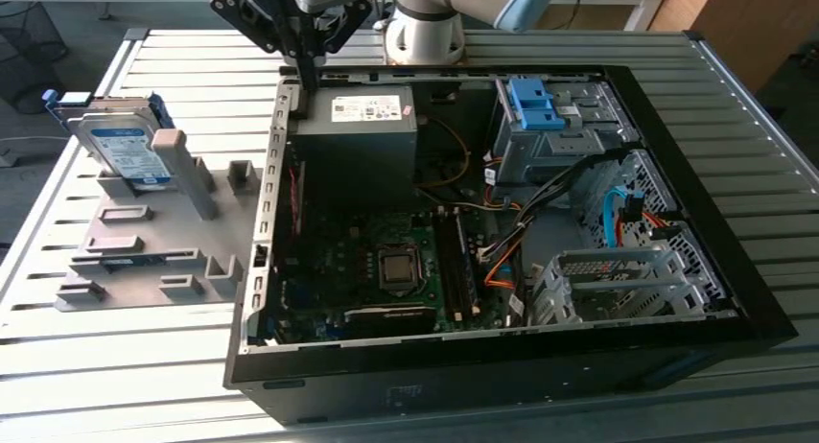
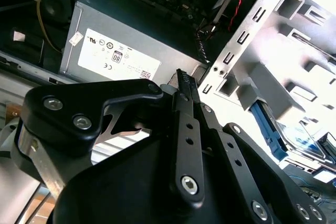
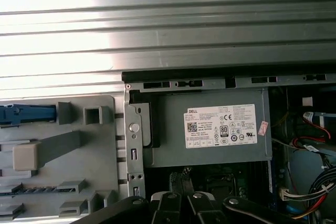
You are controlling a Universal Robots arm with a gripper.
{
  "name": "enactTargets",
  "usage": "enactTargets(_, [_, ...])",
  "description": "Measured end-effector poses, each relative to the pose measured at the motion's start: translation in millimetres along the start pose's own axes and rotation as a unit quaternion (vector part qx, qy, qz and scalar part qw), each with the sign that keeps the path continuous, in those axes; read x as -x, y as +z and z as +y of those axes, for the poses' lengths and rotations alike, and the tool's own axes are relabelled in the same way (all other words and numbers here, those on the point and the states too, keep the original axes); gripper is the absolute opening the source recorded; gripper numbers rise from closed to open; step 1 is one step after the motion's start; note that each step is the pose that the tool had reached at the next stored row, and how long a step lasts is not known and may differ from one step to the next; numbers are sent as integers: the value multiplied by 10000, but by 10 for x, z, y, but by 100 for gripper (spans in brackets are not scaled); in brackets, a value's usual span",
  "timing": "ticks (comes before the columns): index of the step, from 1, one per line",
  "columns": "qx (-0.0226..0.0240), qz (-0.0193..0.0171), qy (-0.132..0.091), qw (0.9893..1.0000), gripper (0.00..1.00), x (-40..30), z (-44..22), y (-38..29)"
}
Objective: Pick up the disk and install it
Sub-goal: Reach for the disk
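Disk (image 1: 122, 153) stands on edge in a grey holder rack (image 1: 134, 263), outside the computer case (image 1: 762, 299), well apart from the gripper (image 1: 307, 79) at its eight o'clock in the exterior view; gripper fingers pressed together, holding nothing, over the case edge beside the power supply (image 1: 359, 141)

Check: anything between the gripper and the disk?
Nothing visible blocks it from above. The gripper is over the case wall; the disk stands in the grey fixture, with a grey post close beside it on the case side.
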State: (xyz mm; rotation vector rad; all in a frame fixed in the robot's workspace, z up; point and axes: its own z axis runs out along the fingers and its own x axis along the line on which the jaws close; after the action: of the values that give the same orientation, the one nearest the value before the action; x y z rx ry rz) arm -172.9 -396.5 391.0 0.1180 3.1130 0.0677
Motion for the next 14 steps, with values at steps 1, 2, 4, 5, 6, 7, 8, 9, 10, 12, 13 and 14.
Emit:
enactTargets(1, [0,0,0,10000,11,-3,0,0])
enactTargets(2, [0,0,0,10000,11,-6,0,1])
enactTargets(4, [0,0,0,10000,11,-12,-1,1])
enactTargets(5, [0,0,0,10000,11,-15,-1,2])
enactTargets(6, [0,0,0,10000,11,-18,-1,2])
enactTargets(7, [0,1,0,10000,11,-21,-2,2])
enactTargets(8, [0,1,0,10000,11,-24,-2,2])
enactTargets(9, [0,0,0,10000,11,-27,-2,3])
enactTargets(10, [0,1,0,10000,11,-30,-2,3])
enactTargets(12, [0,1,0,10000,11,-36,-3,4])
enactTargets(13, [-1,1,0,10000,11,-39,-3,4])
enactTargets(14, [0,1,0,10000,11,-42,-3,5])
